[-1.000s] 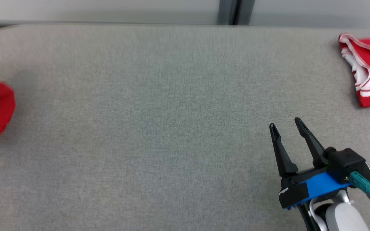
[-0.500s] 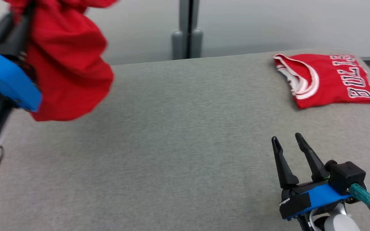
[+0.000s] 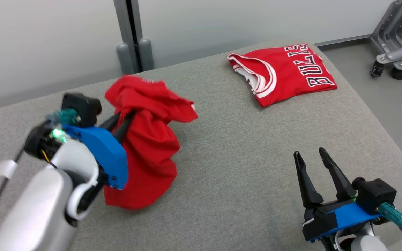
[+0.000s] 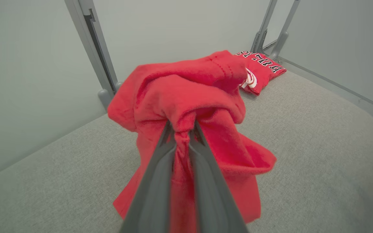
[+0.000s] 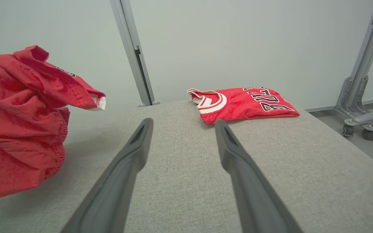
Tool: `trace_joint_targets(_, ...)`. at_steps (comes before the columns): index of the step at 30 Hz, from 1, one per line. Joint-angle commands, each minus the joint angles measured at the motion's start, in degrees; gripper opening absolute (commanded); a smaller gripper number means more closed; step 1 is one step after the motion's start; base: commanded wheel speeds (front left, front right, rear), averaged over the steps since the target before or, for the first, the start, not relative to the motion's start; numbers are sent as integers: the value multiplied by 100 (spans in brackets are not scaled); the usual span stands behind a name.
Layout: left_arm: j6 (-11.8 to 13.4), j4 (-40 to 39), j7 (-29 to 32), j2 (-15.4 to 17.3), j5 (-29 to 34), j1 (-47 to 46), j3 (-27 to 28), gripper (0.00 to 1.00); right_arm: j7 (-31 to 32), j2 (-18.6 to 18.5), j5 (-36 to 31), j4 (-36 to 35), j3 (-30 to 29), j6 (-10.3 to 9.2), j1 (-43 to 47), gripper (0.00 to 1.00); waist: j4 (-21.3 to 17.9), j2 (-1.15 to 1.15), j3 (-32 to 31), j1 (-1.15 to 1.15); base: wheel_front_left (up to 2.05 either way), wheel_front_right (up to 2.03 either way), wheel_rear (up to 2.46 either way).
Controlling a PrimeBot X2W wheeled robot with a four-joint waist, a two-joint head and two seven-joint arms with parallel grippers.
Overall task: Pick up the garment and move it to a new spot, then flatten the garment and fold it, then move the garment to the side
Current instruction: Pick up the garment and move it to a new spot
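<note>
A crumpled red garment (image 3: 148, 146) hangs in a bunch from my left gripper (image 3: 126, 116), which is shut on a pinch of its cloth near the top; its lower folds reach down to the grey table (image 3: 229, 167). In the left wrist view the two fingers close on the garment (image 4: 193, 103) at the gripper (image 4: 181, 127). In the right wrist view the same garment (image 5: 21, 129) hangs at the far left. My right gripper (image 3: 309, 153) stands open above the table's front right, nothing between its fingers (image 5: 134, 149).
A folded red jersey (image 3: 284, 71) with white trim and black lettering lies at the table's far right; it also shows as the jersey (image 5: 244, 103) and the jersey (image 4: 261, 69). A grey post (image 3: 129, 35) stands behind the table. A wheeled metal stand (image 3: 394, 38) is on the floor, right.
The head camera has swung, so the whole picture shifted. The left gripper with the red garment has come from the far left edge to the table's middle left. The right gripper stays open.
</note>
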Motion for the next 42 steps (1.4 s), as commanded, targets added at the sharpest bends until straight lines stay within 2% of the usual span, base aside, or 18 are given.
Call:
trace_joint_targets(1,44,87,-109,-75,48,86,-41,0,-19,-6,36,6,-27,3,64,100,-54,0,-39,-1,0,0,0)
trace_joint_targets(2,96,301,-271,-204,103,157,-98,0,-26,-6,34,16,-45,3,84,100,-66,0,-39,-1,0,0,0)
trace_joint_targets(3,206,770,-578,-426,226,296,-226,59,-44,-5,41,28,-67,3,87,100,-71,0,-42,-1,0,0,0)
trace_joint_targets(4,300,1009,-734,-513,337,346,-271,100,-43,-4,44,29,-71,3,80,100,-62,0,-45,-1,0,0,0)
trace_joint_targets(7,418,1550,-1259,-877,389,466,-360,100,-38,-4,49,34,-63,3,50,100,1,0,-69,-1,0,0,0)
trace_joint_targets(9,370,1802,-1521,-1073,365,494,-416,100,-21,-9,33,25,-86,3,70,100,98,0,-98,-1,0,0,0)
trace_joint_targets(12,313,2022,-1940,-1225,322,538,-378,100,24,-6,-2,18,-65,3,128,100,262,0,-156,-1,0,0,0)
trace_joint_targets(16,332,1932,-2701,-1353,299,646,-227,100,57,-8,-47,-20,-133,3,193,100,522,0,-248,-1,0,0,0)
trace_joint_targets(21,420,1634,-3529,-1290,295,973,-11,100,117,-7,-95,-101,-242,3,263,100,863,0,-353,-1,0,0,0)
trace_joint_targets(26,470,1305,-4021,-1181,277,1326,223,100,178,-8,-121,-177,-376,3,345,100,1207,0,-444,-1,0,0,0)
trace_joint_targets(34,610,1029,-4190,-1051,412,1864,708,100,232,-9,-68,-222,-569,3,486,100,1636,0,-580,-1,0,0,0)
trace_joint_targets(42,753,915,-4198,-906,567,2489,1246,100,254,-8,-14,-68,-628,3,578,100,1698,0,-732,-1,0,0,0)
